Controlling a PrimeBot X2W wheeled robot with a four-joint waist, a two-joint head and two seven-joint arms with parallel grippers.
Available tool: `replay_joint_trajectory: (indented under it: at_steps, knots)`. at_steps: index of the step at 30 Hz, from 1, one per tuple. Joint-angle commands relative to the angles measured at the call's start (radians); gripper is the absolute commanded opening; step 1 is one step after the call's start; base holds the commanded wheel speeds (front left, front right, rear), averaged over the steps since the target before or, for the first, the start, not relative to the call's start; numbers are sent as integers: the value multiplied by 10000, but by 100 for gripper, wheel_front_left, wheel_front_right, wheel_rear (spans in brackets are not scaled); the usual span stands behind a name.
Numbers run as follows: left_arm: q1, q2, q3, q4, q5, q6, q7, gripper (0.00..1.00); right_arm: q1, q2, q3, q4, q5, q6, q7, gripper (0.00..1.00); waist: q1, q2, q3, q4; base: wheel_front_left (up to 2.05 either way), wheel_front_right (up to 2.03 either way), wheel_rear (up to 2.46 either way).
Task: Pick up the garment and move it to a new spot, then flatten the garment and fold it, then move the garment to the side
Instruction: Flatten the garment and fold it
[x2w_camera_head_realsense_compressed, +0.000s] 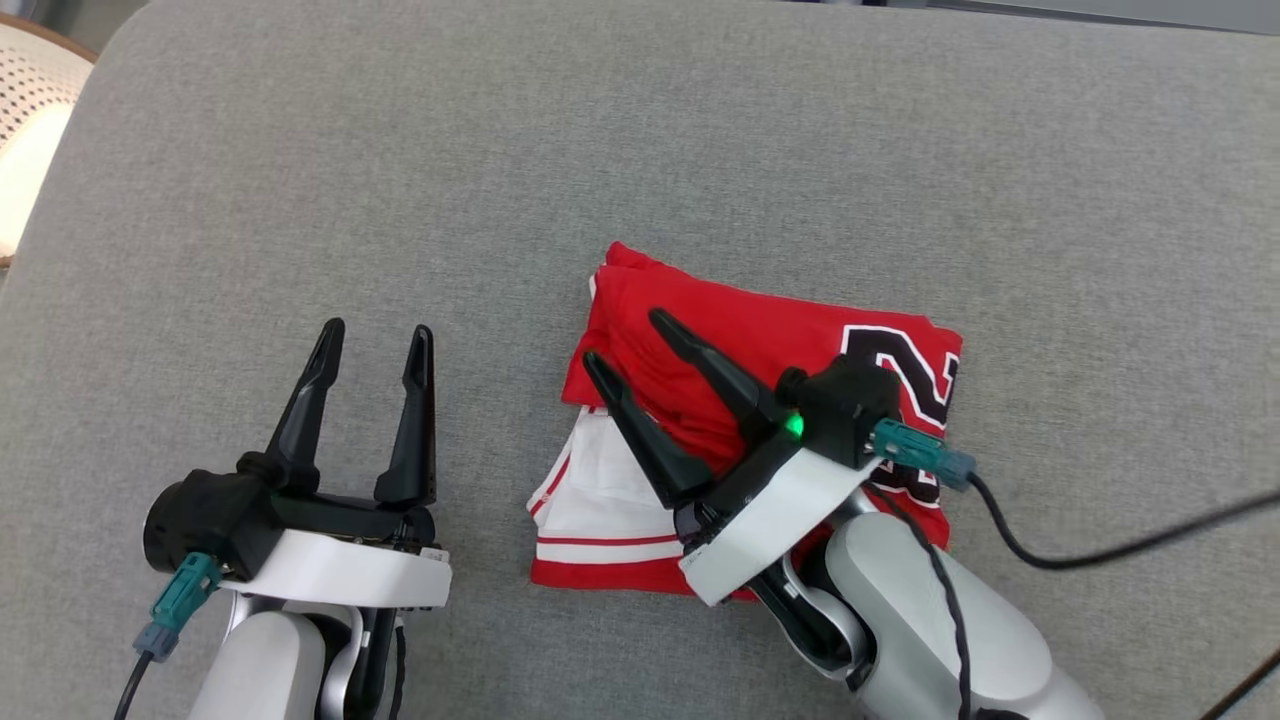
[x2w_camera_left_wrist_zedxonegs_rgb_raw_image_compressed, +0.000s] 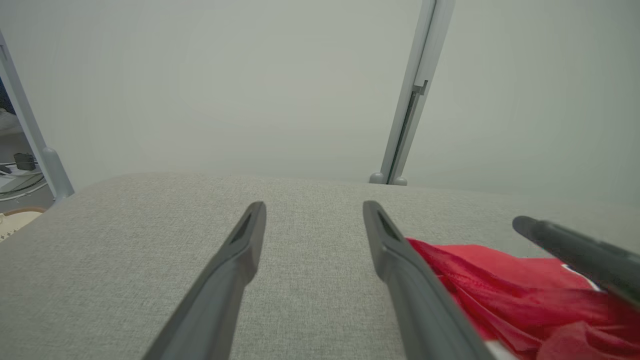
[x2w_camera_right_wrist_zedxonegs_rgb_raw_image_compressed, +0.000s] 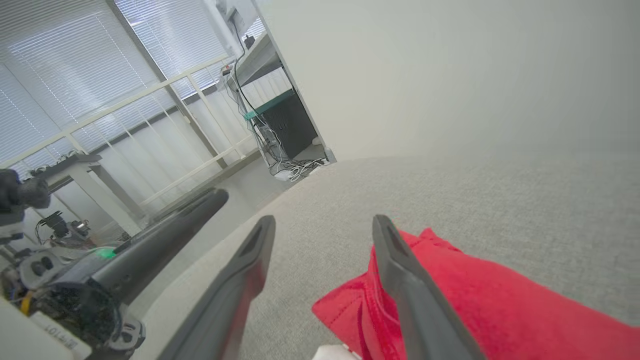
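To shift the folded red garment (x2w_camera_head_realsense_compressed: 790, 320) aside without undoing it, the pinch would best take every layer at the near white-trimmed hem and travel low. The right gripper (x2w_camera_head_realsense_compressed: 622, 338) hovered over the garment's left half, forearm angled in from the lower right, fingers spread wide, holding nothing. The left gripper (x2w_camera_head_realsense_compressed: 377, 330) stood well apart, equally open and empty, over the grey cushion (x2w_camera_head_realsense_compressed: 640, 120).
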Motion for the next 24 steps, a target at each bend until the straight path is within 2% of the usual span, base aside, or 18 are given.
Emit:
replay_joint_trajectory:
  at_steps: [1,5,9,10,11,16,20,24]
  knots:
    - [-154,-1,97,52,110,-51,-10,100,-117,-18,-38,-186,-137,-1,-194,100,0,-1,-29,-95,0,0,0]
    - [-106,-20,294,52,241,-102,-10,100,43,-31,-667,-929,-670,-1,-624,100,0,-1,-165,-427,0,0,0]
    - [-12,-10,542,-56,394,-118,-9,100,636,-62,-2162,-1729,-1559,-1,-664,100,0,-1,-351,-764,0,0,0]
    - [30,4,597,-79,405,-115,-9,100,807,-168,-2596,-1949,-1823,-1,-606,100,0,-1,-403,-851,0,0,0]
    - [95,36,721,-129,466,-98,-11,100,1268,-346,-3532,-2444,-2224,-1,-459,100,0,-1,-512,-1022,0,0,0]
    - [344,170,950,-144,558,-51,-10,100,2628,-713,-5788,-3674,-3033,-1,96,100,0,-1,-767,-1401,0,0,0]
    - [479,314,1036,-106,624,-55,-11,100,3808,-873,-7107,-4545,-3430,-1,629,100,0,-1,-950,-1670,0,0,0]
    - [628,469,1064,-85,651,-22,26,100,4772,-777,-7737,-5285,-3546,-1,987,100,0,-1,-1046,-1912,0,0,0]
